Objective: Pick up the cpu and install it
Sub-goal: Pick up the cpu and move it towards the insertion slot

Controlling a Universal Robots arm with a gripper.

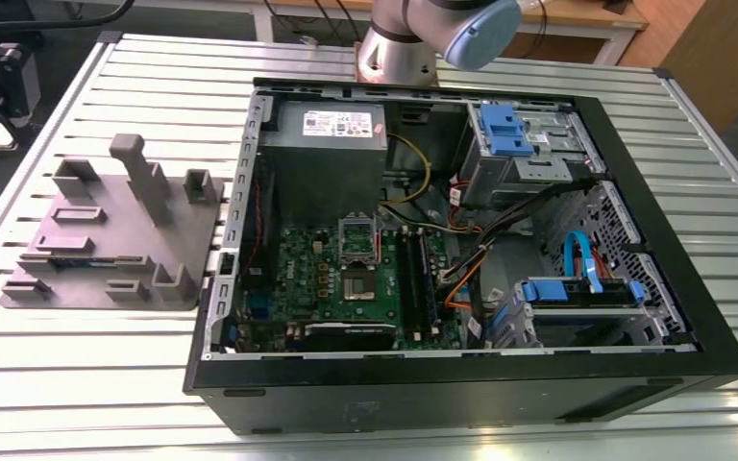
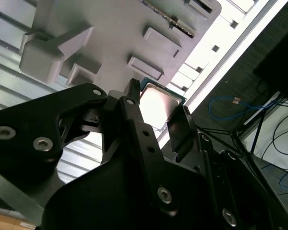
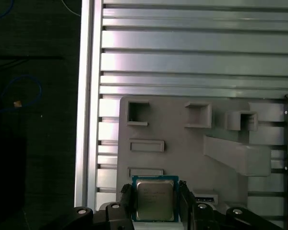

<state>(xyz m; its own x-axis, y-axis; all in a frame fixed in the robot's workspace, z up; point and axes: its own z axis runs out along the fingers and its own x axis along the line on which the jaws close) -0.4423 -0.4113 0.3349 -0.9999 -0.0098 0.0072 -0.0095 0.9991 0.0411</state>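
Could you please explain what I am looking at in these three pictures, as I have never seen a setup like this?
This is a robot arm mounted at a slatted metal table. The exterior view comes from a camera off the arm. It shows an open computer case with its green motherboard exposed and, on the exterior view's left, a grey parts holder. The two wrist views come from cameras riding on the arm near its gripper, whose black parts sit in the foreground. In both wrist views its two fingers press on opposite sides of the cpu, a small square chip with a silver top. The cpu therefore appears to be held, with the grey holder in the background.
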